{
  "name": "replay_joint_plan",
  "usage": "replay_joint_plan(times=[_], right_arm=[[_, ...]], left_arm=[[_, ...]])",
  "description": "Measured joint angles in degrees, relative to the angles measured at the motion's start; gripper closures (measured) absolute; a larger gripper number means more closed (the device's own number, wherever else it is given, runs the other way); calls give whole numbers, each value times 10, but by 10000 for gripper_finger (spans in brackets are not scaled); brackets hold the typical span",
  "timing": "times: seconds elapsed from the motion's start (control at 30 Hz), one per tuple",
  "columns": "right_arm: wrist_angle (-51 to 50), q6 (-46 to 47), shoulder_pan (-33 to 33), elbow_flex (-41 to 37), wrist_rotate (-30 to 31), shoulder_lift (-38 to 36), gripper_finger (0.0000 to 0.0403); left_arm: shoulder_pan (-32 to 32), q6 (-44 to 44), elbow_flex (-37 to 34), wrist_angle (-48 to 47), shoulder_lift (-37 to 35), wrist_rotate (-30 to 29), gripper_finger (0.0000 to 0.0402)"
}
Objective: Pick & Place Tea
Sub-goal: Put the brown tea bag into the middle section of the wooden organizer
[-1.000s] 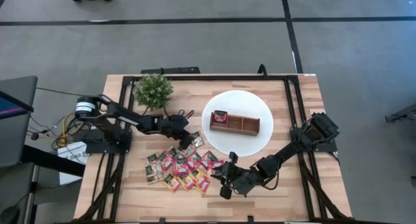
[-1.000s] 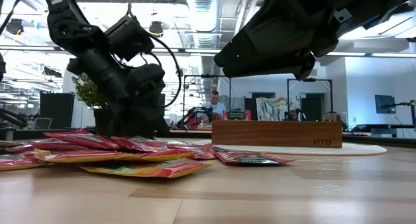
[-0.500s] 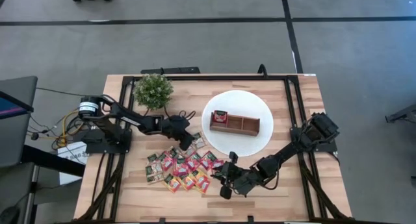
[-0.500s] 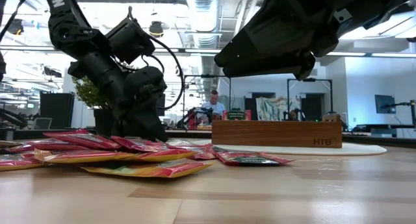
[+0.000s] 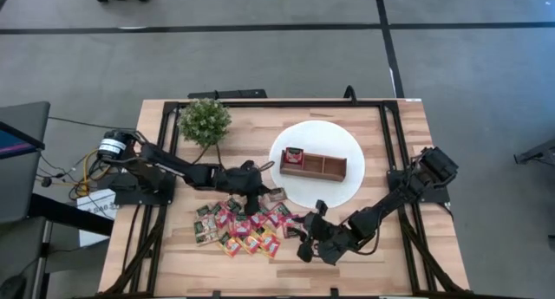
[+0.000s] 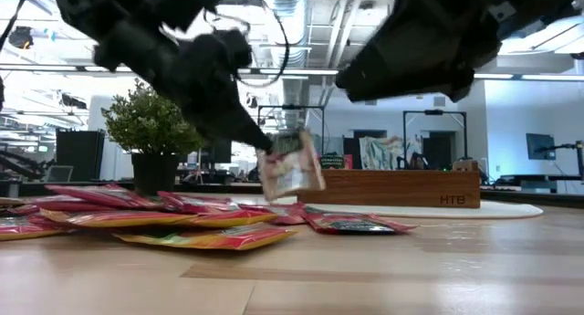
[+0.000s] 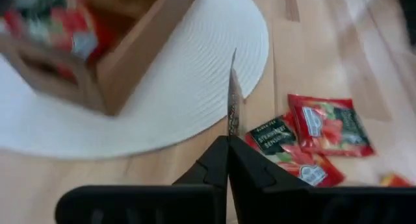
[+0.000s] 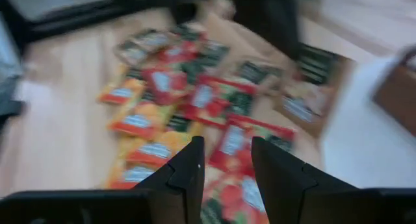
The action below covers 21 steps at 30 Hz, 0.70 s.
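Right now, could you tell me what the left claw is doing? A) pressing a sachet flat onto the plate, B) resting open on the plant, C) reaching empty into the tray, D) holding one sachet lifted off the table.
D: in the low view the left claw pinches a pale sachet that hangs clear above the pile; its wrist view shows the sachet edge-on between shut fingers.

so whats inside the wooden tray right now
The wooden tray on the white plate holds red tea sachets in its left-end compartment; the other two look empty. How many are stacked there is hidden.
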Motion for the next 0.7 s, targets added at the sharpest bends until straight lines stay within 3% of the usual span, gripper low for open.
replay_joint_plan(times=[0.13, 0.33, 0.47, 0.7], right_arm=[[-37, 9, -12, 0, 21, -6, 273], [-27, -89, -44, 0, 24, -6, 243], [-9, -152, -69, 3, -17, -6, 233], [-4, -201, -108, 24, -54, -6, 264]], left_arm=[[-56, 72, 28, -10, -1, -61, 401], [-99, 107, 41, -25, -1, -101, 401], [-108, 107, 41, -32, -1, -111, 401], [-109, 107, 41, -37, -1, -112, 401]])
